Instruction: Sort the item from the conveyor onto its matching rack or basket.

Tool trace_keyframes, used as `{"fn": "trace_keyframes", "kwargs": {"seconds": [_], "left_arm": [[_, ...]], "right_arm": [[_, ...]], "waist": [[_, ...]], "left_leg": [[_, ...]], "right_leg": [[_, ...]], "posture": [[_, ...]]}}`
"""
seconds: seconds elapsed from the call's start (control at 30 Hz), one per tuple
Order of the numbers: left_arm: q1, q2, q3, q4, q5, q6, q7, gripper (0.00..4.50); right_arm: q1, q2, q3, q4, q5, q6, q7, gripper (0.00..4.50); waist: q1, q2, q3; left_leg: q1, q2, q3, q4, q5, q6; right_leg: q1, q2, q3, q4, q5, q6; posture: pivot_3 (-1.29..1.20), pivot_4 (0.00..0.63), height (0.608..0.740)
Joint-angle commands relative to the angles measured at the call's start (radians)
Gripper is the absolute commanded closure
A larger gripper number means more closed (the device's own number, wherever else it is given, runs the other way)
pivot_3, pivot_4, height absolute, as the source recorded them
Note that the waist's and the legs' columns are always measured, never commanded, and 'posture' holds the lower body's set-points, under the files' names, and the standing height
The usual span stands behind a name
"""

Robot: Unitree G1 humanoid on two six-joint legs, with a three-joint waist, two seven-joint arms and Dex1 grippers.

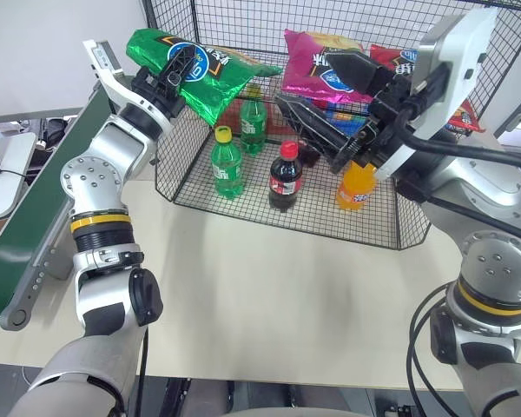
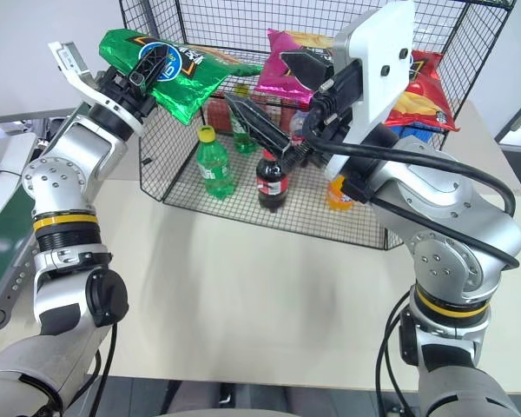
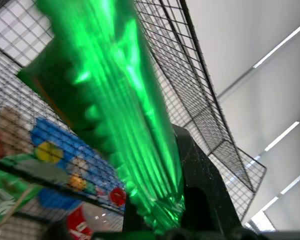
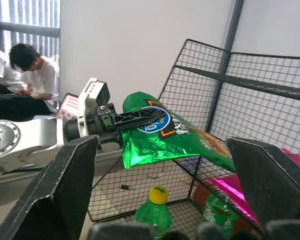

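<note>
I have the left gripper (image 1: 172, 76) pinched tight on the green crisp bag (image 1: 210, 76), one black finger lying across the blue oval logo. The bag is held in the air at about 11 o'clock in the head view, its free end reaching over the front-left corner of the black wire cage rack (image 1: 391, 228), level with the upper shelf where a pink bag (image 1: 317, 69) and a red bag (image 2: 421, 87) already lie. I cannot tell whether the green bag's far end touches the wire.

From the left wrist camera the bag (image 3: 125, 115) runs up between my fingers as a shiny green strip, the mesh behind it.

My right gripper (image 4: 165, 190) is spread wide with nothing between its fingers, raised in front of the rack at roughly 1 o'clock from the table's middle. Its own camera looks across at the left gripper (image 4: 132, 119) and the held bag (image 4: 162, 140).

On the rack's lower floor stand two green bottles (image 1: 227, 162), a cola bottle with a red cap (image 1: 285, 176) and an orange bottle (image 1: 355, 184).

The dark green conveyor (image 1: 22, 234) runs along the left edge at 9 o'clock, well apart from the bag. A person (image 4: 27, 75) sits in the background of the right wrist view.
</note>
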Motion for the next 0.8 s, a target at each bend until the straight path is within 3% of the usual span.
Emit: {"fn": "trace_keyframes", "kwargs": {"seconds": [0.03, 0.23, 0.5, 0.8], "left_arm": [[0.032, -0.03, 0.028, -0.115, -0.043, 0.026, 0.099, 4.45], [0.06, -0.133, 0.02, -0.21, -0.053, 0.019, 0.271, 4.45], [-0.032, -0.254, 0.045, -0.161, -0.004, -0.129, 0.456, 4.45], [-0.117, -0.291, 0.056, -0.046, 0.069, -0.268, 0.485, 4.45]], "right_arm": [[-0.011, 0.003, -0.011, -0.024, 0.005, -0.014, -0.006, 0.0], [-0.017, 0.001, -0.006, -0.005, -0.007, -0.022, 0.006, 0.0], [-0.014, -0.045, 0.01, -0.002, -0.07, -0.022, 0.022, 0.0], [-0.004, -0.049, -0.01, 0.002, -0.093, -0.021, 0.023, 0.0]], "waist": [[0.001, 0.0, 0.0], [0.004, 0.0, 0.0], [0.005, 0.0, 0.0], [0.003, 0.0, 0.0]], "left_leg": [[0.0, 0.0, 0.0, 0.0, -0.001, 0.001], [-0.001, -0.001, -0.001, 0.0, -0.001, 0.002], [-0.001, -0.002, -0.002, 0.001, -0.001, 0.002], [0.0, -0.002, -0.001, 0.0, 0.002, -0.004]], "right_leg": [[0.0, 0.0, 0.0, 0.0, 0.0, 0.0], [0.0, -0.001, 0.0, 0.0, 0.0, 0.0], [0.001, 0.0, 0.0, -0.001, 0.0, 0.0], [0.001, 0.0, 0.001, -0.002, 0.0, 0.001]], "posture": [[0.0, 0.15, 0.74], [0.0, 0.15, 0.74], [0.0, 0.15, 0.74], [0.0, 0.15, 0.74]]}}
